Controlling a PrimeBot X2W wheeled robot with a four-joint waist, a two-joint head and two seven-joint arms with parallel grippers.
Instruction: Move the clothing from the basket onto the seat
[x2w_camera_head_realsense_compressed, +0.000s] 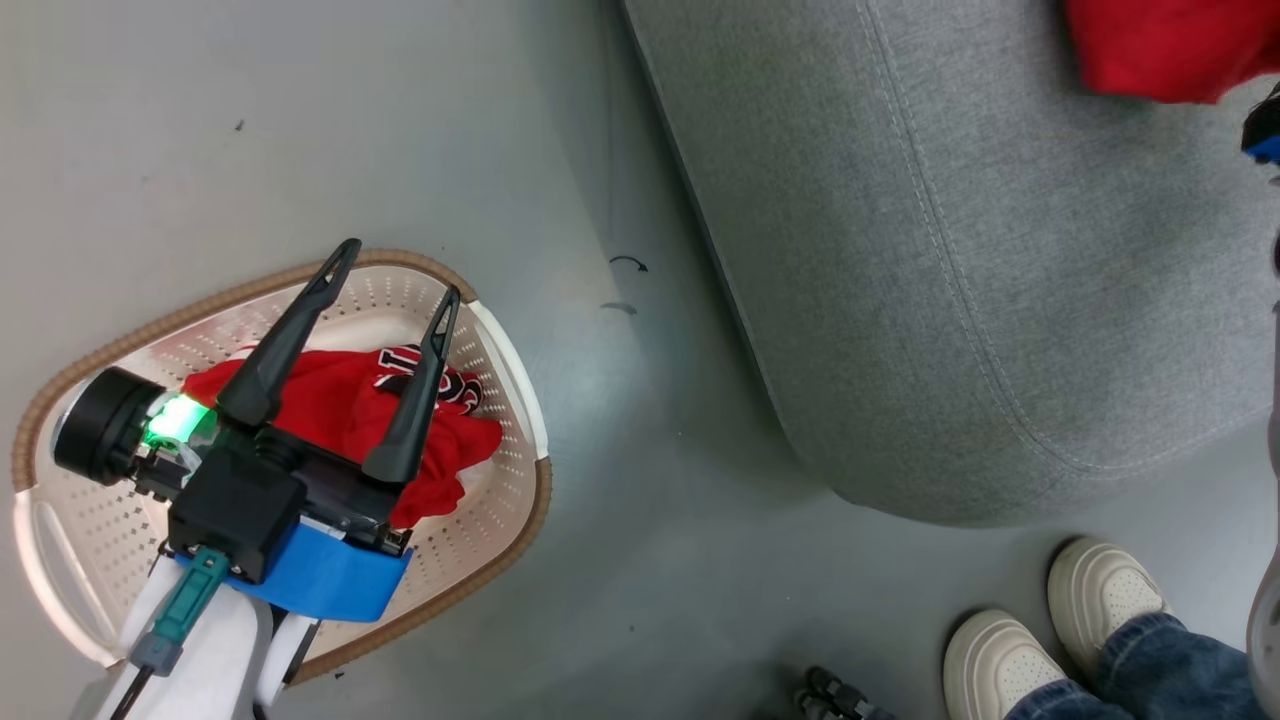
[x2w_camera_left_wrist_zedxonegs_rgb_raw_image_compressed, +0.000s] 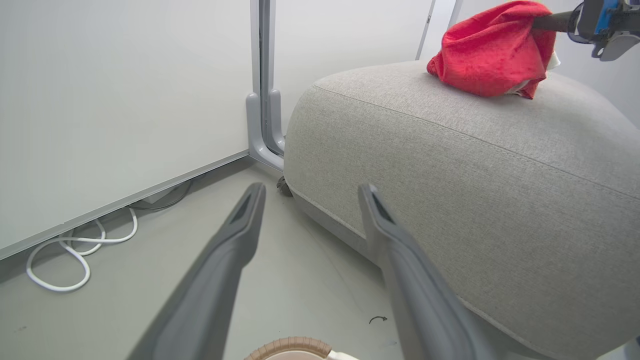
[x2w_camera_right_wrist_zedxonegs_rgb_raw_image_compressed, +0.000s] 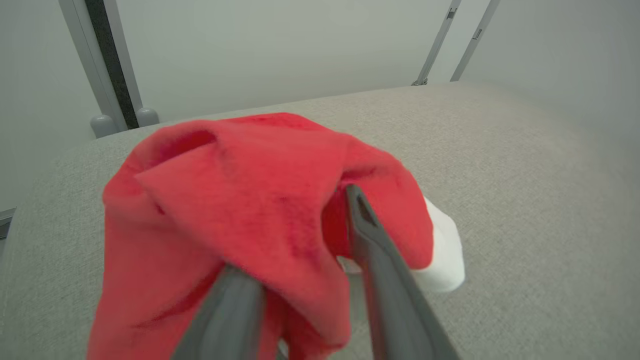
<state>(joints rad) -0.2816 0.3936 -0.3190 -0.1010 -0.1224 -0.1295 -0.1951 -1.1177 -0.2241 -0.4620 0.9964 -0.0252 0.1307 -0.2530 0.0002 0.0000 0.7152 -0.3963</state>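
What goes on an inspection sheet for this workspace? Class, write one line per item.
Surface: grey floor.
Job's things: lettered red garment in basket; second red garment on sofa.
Clutter: small dark curl on floor.
Grippers: left gripper open above basket; right gripper open, second red garment draped over it.
Cables: white cable looped by wall.
Surroundings: white wall panels; a person's shoes beside sofa.

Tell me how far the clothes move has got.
Done: one red garment lies on the sofa. In hand: the right hand is open around it, with cloth draped over one finger, so it is not yet clear of it. Left: the lettered red garment sits in the basket, with the open left hand above it, not gripping.
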